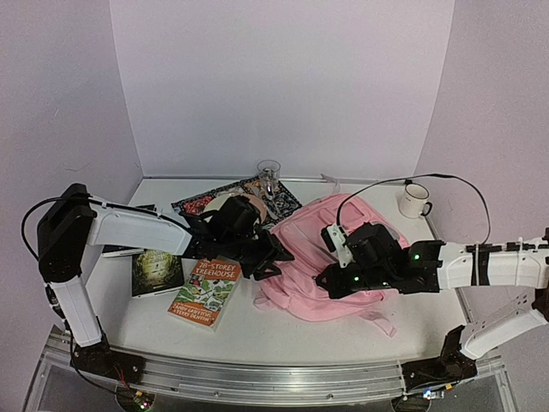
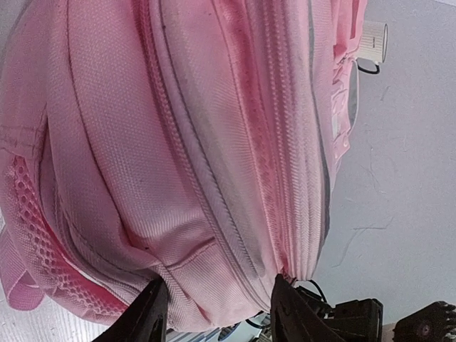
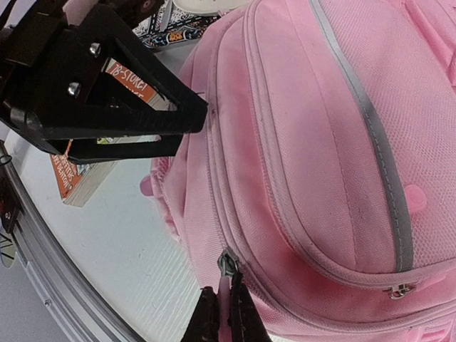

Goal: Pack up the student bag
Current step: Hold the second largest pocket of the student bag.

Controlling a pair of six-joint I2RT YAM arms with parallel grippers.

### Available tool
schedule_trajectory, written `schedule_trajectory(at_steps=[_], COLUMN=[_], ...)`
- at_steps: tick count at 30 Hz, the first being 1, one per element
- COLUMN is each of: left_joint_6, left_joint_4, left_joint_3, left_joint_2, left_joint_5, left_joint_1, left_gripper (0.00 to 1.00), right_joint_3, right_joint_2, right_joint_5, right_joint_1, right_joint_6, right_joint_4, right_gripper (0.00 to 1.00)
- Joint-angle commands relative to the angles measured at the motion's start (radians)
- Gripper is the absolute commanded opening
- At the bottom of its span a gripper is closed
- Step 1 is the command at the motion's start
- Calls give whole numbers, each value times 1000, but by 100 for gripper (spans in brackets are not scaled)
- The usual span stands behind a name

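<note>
The student bag (image 1: 352, 245), a soft pink backpack, lies in the middle of the table. In the left wrist view the student bag (image 2: 178, 142) fills the frame. My left gripper (image 2: 219, 317) stands at the bag's left end (image 1: 279, 255), its two fingers open and apart at a thick fold of fabric and zip. My right gripper (image 3: 228, 322) is at the bag's near side (image 1: 330, 283), shut on the pink pull tab of a zip. The metal zip slider (image 3: 226, 262) sits just above the fingertips. The left gripper (image 3: 194, 127) also shows black at the bag's edge in the right wrist view.
An orange paperback (image 1: 204, 292) and a dark green book (image 1: 157, 272) lie left of the bag. A patterned book (image 1: 236, 199) and a drinking glass (image 1: 268, 172) are behind it. A white mug (image 1: 415, 201) stands at the back right. The table's metal front rail (image 1: 274, 378) runs along the near edge.
</note>
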Motion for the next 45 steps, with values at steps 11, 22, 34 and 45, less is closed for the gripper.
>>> schedule_trajectory(at_steps=[11,22,34,45], left_joint_6=[39,20,-2,22], left_joint_4=[-88,-25,37,37], left_joint_3=[81,125,102,-19], left_joint_2=[-79,60,84,-50], left_joint_5=[-77,43,48,41], left_joint_1=[-6,-16,-16,41], left_gripper=[52,47,1,0], right_joint_3=[52,52,77,8], right_joint_2=[22,22,50,-150], right_joint_5=[3,3,-6,335], right_joint_1=[6,8,12,-8], right_joint_6=[-29,-35,-79,72], right_joint_4=[94,99,58,-401], right_gripper=[0,0,0,0])
